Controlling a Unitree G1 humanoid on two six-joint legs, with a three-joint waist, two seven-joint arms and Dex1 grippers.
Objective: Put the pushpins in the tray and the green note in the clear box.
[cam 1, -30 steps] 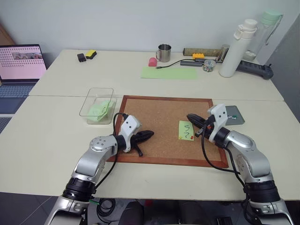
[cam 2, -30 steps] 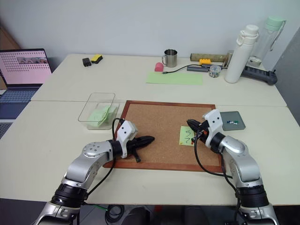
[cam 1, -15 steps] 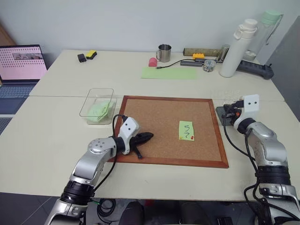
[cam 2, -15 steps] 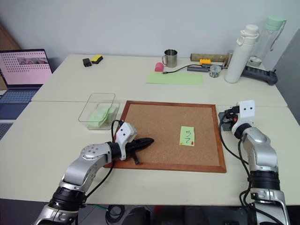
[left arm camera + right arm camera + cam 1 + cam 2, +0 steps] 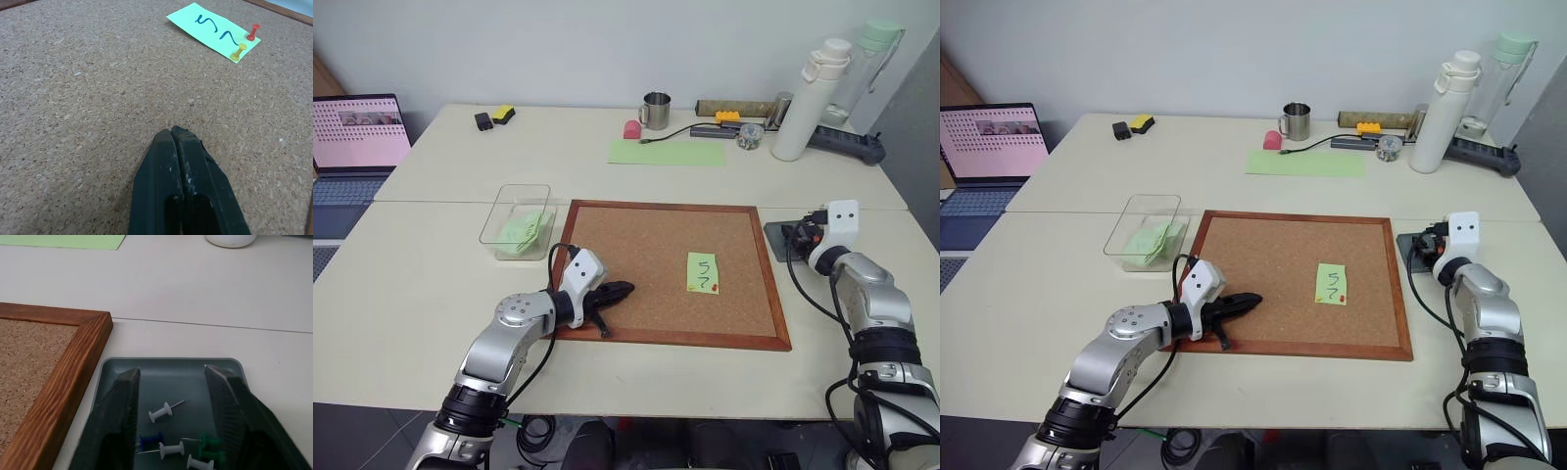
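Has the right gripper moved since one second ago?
Yes. The right gripper has left the green note and crossed the cork board's right edge; it is now over the tray.

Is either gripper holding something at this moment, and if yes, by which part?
Nothing is held. The left gripper is shut on nothing above the cork board. The right gripper is open over the tray, with pushpins lying loose below.

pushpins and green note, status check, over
Right gripper open over the tray, pushpins lying in it. Left gripper shut on the corkboard. Green note pinned by two pins.
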